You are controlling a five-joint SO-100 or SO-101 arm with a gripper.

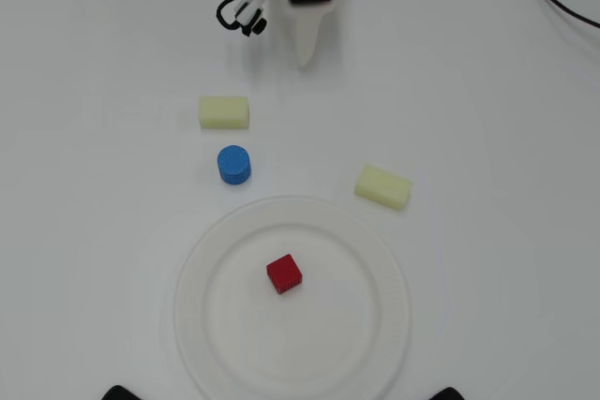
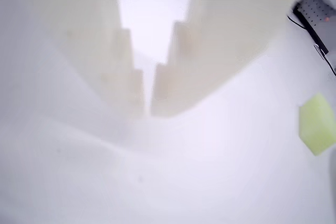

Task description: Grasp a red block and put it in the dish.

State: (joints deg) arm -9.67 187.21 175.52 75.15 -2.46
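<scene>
Red block (image 1: pixel 283 274) sits inside the dish (image 1: pixel 375 344), near centre, a bit toward the far side in overhead view, resting on a face, turned slightly so edges run diagonal to the frame. Nothing touches it. Judging by that, task looks done or nearly so.

Gripper (image 1: pixel 306 61) is at top of overhead view, well apart from the dish, tip pointing down-frame toward the blocks. In wrist view the gripper (image 2: pixel 148 114) shows two pale fingers with tips almost meeting, only a thin slit between, nothing held: closed, empty.

Key relation: block lies straight down-frame from the claw in overhead view, roughly on the claw's pointing line, w/ a yellow block (image 1: pixel 224 111) and blue cyl. (image 1: pixel 233 165) just left of that line and another yellow block (image 1: pixel 382 186) off to the right. Cube, so no long axis to speak of. One arm only.

If any move remains, prob. just parking the arm; no reach over the dish needed. Risk low, unless the arm sweeps down-frame and nudges the yellow block nearest it.
</scene>
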